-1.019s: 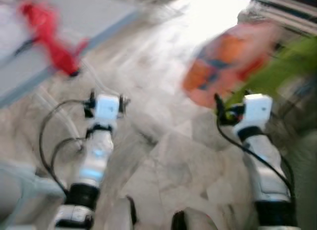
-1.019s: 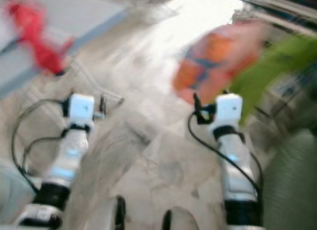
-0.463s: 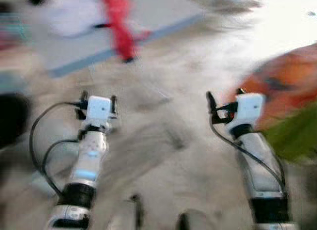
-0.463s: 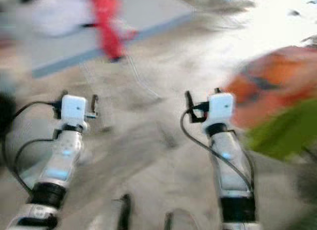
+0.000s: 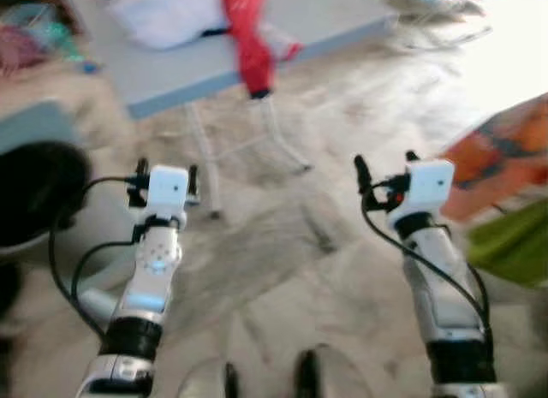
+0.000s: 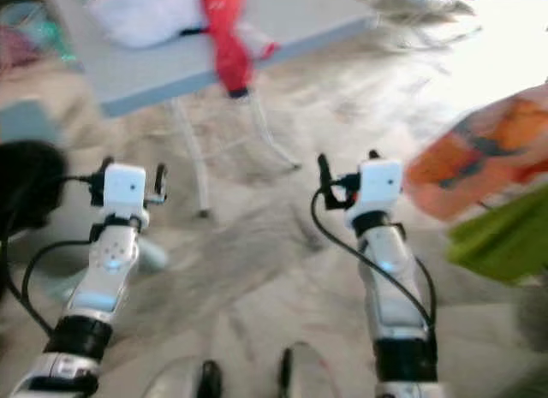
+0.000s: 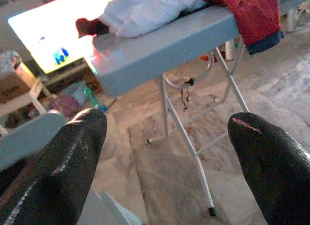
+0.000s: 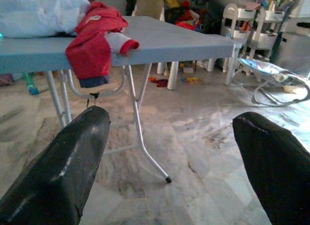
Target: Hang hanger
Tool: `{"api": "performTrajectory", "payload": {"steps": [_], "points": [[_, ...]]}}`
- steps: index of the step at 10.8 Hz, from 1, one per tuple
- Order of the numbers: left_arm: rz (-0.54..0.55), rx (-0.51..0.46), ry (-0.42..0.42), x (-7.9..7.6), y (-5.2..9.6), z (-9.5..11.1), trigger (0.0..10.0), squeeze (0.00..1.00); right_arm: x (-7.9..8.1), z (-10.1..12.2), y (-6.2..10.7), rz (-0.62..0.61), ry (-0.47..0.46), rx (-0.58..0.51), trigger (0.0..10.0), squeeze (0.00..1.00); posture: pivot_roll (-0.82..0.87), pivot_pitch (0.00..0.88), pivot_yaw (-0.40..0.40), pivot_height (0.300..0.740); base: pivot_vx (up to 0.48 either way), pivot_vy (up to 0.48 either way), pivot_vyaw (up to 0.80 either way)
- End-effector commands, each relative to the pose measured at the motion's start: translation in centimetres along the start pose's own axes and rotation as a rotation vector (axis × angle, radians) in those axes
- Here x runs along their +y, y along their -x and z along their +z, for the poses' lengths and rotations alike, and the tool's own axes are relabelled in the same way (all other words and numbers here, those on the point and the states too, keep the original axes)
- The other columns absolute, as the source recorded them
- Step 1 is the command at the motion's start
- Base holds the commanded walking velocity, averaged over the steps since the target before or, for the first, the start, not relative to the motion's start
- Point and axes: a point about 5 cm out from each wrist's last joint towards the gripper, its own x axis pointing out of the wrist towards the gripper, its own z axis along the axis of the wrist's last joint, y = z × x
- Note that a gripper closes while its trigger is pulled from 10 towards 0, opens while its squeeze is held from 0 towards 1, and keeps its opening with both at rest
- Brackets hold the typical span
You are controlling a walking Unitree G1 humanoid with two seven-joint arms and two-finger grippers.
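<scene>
Head views blurred; the desk [image 5: 171,68] is cut off at the top edge (orange and green cloth [image 5: 505,180] indistinct).

A red garment [image 8: 92,46] is draped over the grey table [image 8: 184,41] edge, dark hem hanging, beside a white bundle [image 8: 38,14].

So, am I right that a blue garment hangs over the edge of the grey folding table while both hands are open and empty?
Not quite: the garment draped over the edge of the grey folding table is red, not blue, as the right wrist view shows. The rest holds: the left hand and right hand are both open and empty.
</scene>
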Motion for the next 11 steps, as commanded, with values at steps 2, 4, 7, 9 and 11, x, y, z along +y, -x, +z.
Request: {"api": "performTrajectory", "payload": {"steps": [2, 4, 7, 9, 11], "points": [[-0.005, 0.002, -0.009, 0.12, 0.02, 0.05, 10.0, 0.0, -0.03, 0.06, 0.11, -0.009, -0.015, -0.005, 10.0, 0.0, -0.08, 0.168, -0.008, 0.74, 0.0, 0.48, 0.0], [-0.007, 0.0, -0.009, 0.1, 0.03, 0.16, 10.0, 0.0, 0.0, 0.0, 0.13, -0.009, -0.017, -0.002, 10.0, 0.0, -0.08, 0.168, -0.008, 0.74, 0.0, 0.48, 0.0], [-0.03, -0.058, -0.005, -0.18, 0.24, 0.98, 10.0, 0.0, 0.21, 0.0, 0.13, 0.007, -0.018, -0.005, 10.0, 0.0, -0.08, 0.168, -0.008, 0.74, 0.0, 0.16, 0.0], [-0.061, -0.062, 0.021, -0.13, 0.31, 0.94, 10.0, 0.0, 0.52, 0.21, 0.09, 0.034, -0.008, -0.018, 10.0, 0.0, -0.08, 0.166, -0.009, 0.74, 0.309, 0.15, 0.39], [-0.058, -0.055, 0.023, -0.14, 0.4, 0.84, 10.0, 0.0, 0.57, 0.15, 0.12, 0.034, -0.021, -0.018, 10.0, 0.0, -0.08, 0.163, -0.01, 0.74, 0.33, 0.287, 0.77]]}}
